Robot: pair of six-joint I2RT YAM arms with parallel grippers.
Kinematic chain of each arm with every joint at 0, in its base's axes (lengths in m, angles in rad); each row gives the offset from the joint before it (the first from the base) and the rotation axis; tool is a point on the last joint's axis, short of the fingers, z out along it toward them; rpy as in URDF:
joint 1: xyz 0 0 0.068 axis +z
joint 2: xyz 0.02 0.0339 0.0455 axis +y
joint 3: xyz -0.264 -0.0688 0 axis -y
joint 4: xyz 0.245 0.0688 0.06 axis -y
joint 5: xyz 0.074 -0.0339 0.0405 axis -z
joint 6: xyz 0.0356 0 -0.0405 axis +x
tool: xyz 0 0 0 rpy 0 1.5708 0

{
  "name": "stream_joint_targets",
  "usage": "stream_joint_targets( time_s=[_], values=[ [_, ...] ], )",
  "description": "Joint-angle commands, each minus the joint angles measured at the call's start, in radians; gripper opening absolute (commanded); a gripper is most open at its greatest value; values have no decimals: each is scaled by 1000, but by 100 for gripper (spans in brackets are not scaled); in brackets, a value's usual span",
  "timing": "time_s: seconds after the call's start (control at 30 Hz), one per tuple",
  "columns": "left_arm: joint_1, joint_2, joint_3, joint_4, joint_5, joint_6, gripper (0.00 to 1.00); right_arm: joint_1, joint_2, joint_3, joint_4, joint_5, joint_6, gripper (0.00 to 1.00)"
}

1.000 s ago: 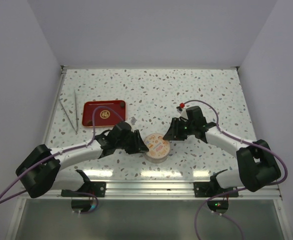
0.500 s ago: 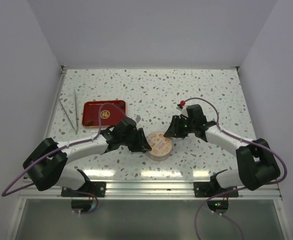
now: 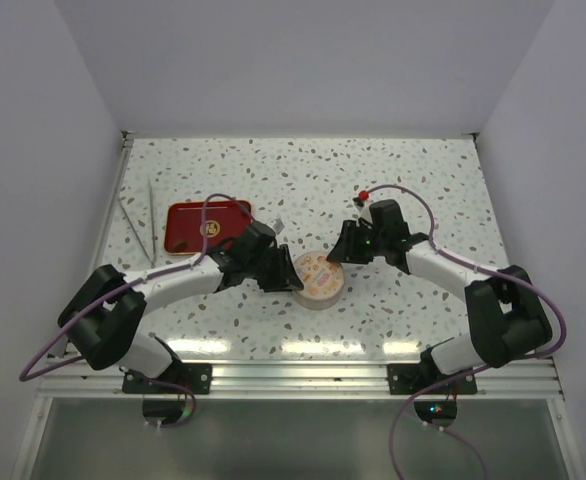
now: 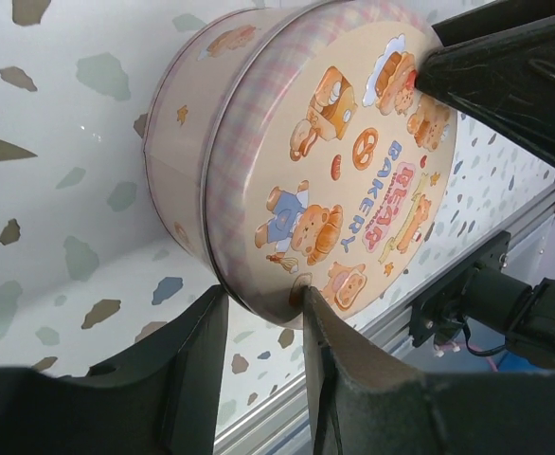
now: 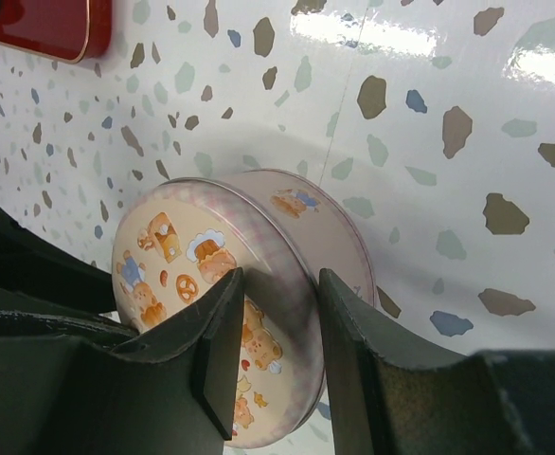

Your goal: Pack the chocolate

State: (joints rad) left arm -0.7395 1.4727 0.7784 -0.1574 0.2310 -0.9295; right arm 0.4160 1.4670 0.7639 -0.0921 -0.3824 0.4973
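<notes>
- Grip on the left: the left gripper (image 4: 259, 308) pinches the rim of the tin (image 4: 325, 161). One finger is against the side wall and the other laps over the edge of the lid (image 4: 353, 180). The jaws are narrow but not pressed together.
- The right gripper (image 5: 277, 284) pinches the opposite rim the same way, with one finger over the printed lid face and the other down the wall.
- From above, the left gripper sits at the tin's left edge and the right gripper at its upper right edge. The tin is mid-frame, clamped between them.
- The tin is round, so it has no long axis. Neither arm is nearer, as both already touch it from opposed sides.
- Dark round pieces, likely chocolates, show in the red tray. The lid is on, so any pieces in the tin are hidden.
- My judgement is that the coming move turns on these two opposed pinches, so the arms must travel together or the rim slips out of one.
- Only the wrist views show how each finger straddles the rim; from above the gripper bodies cover it.
- Only the top view shows both arms whole, with the tray (image 3: 208, 226) and tweezers (image 3: 136, 222) in the upper left, well apart from the tin.
- The tin looks to rest on the table (image 3: 423, 180), not hang just above it.
</notes>
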Motion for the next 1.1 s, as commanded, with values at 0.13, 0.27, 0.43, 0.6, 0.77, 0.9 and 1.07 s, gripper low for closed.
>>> stream_joint_targets(
  time_s=[0.13,0.27,0.43,0.6,0.77,0.9,1.07],
  values=[
    [23,46,59,98,-168,153,39,43,24,-23,-164,10,-12,39],
    [23,15,73,76,-180,190,71,43,-19,12,-201,-4,-28,47],
    [25,-69,73,44,-216,258,99,43,-103,77,-241,-21,-29,68],
    [29,-172,62,13,-258,293,100,43,-172,158,-302,5,-32,77],
    [81,-323,42,-77,-352,302,100,38,-240,245,-360,114,-48,81],
    [274,-446,-23,-145,-354,317,100,-14,-247,249,-411,180,-100,84],
    [563,-538,-53,-235,-239,391,100,-189,-257,187,-403,151,-163,84]
  ],
)
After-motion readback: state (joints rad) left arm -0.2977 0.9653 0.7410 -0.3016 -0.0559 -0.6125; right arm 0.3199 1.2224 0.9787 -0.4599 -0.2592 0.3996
